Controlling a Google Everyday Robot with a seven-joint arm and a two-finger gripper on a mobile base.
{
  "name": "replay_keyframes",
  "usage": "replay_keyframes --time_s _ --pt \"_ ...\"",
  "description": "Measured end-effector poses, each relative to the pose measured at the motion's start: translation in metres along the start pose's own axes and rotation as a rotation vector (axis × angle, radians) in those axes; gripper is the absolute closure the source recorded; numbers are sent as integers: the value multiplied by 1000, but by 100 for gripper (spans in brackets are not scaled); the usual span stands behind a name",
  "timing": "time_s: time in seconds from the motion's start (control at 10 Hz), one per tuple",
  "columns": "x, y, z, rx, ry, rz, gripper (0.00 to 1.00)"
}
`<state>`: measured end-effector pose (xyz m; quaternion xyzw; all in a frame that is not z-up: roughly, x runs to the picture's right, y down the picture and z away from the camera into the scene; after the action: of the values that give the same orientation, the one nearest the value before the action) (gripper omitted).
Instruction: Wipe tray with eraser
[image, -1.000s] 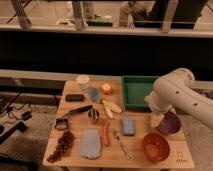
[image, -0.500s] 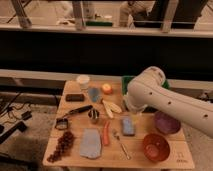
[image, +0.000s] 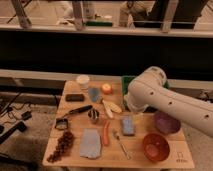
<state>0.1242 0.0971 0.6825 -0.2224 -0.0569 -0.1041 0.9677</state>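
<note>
**Eraser Unclaimed, Tray Mostly Hidden Behind the Arm**

The wooden table (image: 172, 156) carried everything in play. The white arm (image: 165, 100) reached in from the right and covered most of the green tray (image: 125, 82). Only a strip of the tray's left wall showed, at the back of the table. The gripper (image: 134, 113) hung under the arm's bulk near the tray's front left corner, just above the blue-grey sponge (image: 128, 125). Whether it was open or closed could not be told. The eraser (image: 75, 97) lay flat near the table's left edge, well apart from the gripper, with the black-handled tool (image: 80, 110) just in front of it.

Wiping had seemingly not begun; the step in hand looked like fetching the eraser. Doing it well would mean passing over the sponge, an easy thing to mistake for the eraser. The gripper should then descend squarely and close across the eraser's narrow width, clear of the tool's handle.
</note>
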Motion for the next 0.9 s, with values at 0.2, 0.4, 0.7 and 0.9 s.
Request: replay_keyframes --time_s 0.2,0.4,0.7,0.9 --pt "-4 -4 1 8 -4 -17 20" --pt "-32 -21 5 21 -13 -64 20" --pt "-83 -52 17 30 -29 -131 20" --pt "-106 -76 29 35 -45 -167 20"
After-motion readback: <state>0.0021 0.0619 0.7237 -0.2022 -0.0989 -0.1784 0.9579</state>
